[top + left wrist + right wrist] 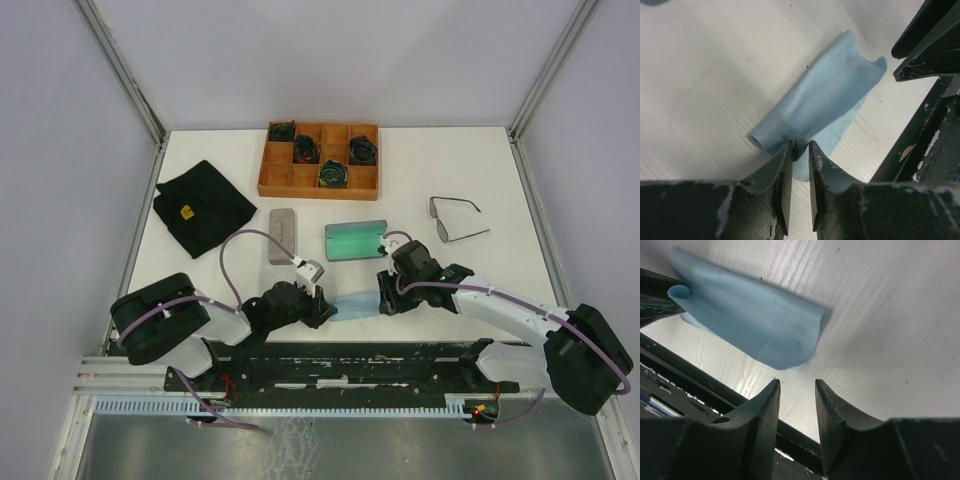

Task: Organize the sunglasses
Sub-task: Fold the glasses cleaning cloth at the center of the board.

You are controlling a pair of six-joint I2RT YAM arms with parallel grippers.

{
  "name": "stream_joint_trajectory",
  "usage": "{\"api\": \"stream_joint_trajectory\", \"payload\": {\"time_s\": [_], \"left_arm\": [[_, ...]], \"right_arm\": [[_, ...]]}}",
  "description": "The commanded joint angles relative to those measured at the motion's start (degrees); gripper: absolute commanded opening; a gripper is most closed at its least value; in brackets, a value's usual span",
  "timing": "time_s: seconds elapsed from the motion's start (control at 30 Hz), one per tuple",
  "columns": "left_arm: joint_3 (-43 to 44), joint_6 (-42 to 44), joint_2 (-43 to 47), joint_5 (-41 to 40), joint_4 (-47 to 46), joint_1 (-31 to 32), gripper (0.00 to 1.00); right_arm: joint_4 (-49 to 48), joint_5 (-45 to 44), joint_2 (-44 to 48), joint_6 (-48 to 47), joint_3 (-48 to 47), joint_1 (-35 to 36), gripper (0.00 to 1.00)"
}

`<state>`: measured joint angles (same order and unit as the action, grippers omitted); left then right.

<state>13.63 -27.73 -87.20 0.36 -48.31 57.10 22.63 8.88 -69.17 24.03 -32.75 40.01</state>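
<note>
One pair of thin dark-framed sunglasses (455, 220) lies open on the table at the right, away from both grippers. A second pair does not show. A light blue cloth (355, 305) lies folded near the front edge between the grippers. My left gripper (800, 147) is slightly open at the near end of the cloth (825, 100). My right gripper (796, 385) is open and empty, its tips just short of the other end of the cloth (750, 325). In the top view the left gripper (325, 308) and the right gripper (385, 300) face each other across the cloth.
A green case (354, 240) and a grey case (284, 236) lie mid-table. A black folded cloth (200, 205) lies at the left. A wooden compartment tray (372, 180) with several dark green coiled bundles stands at the back. The black mounting rail (330, 360) runs along the front.
</note>
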Motion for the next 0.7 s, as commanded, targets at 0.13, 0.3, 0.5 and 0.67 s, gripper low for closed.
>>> {"api": "stream_joint_trajectory", "payload": {"time_s": [0.13, 0.3, 0.5, 0.67], "left_arm": [[-3.2, -5.3, 11.3, -0.9, 9.5, 0.4, 0.39], [-4.3, -5.2, 19.7, -1.5, 16.2, 0.5, 0.48], [-2.7, -10.5, 29.2, -11.2, 28.0, 0.3, 0.5], [2.7, -12.4, 27.5, -15.6, 35.4, -0.3, 0.59]], "right_arm": [[9.2, -8.0, 9.3, 2.7, -4.3, -0.1, 0.51], [9.7, -12.8, 11.2, 4.9, -5.6, 0.0, 0.51], [5.5, -11.7, 7.6, 2.3, -6.1, -0.1, 0.52], [0.9, -12.0, 4.0, 0.0, -6.6, -0.2, 0.6]]}}
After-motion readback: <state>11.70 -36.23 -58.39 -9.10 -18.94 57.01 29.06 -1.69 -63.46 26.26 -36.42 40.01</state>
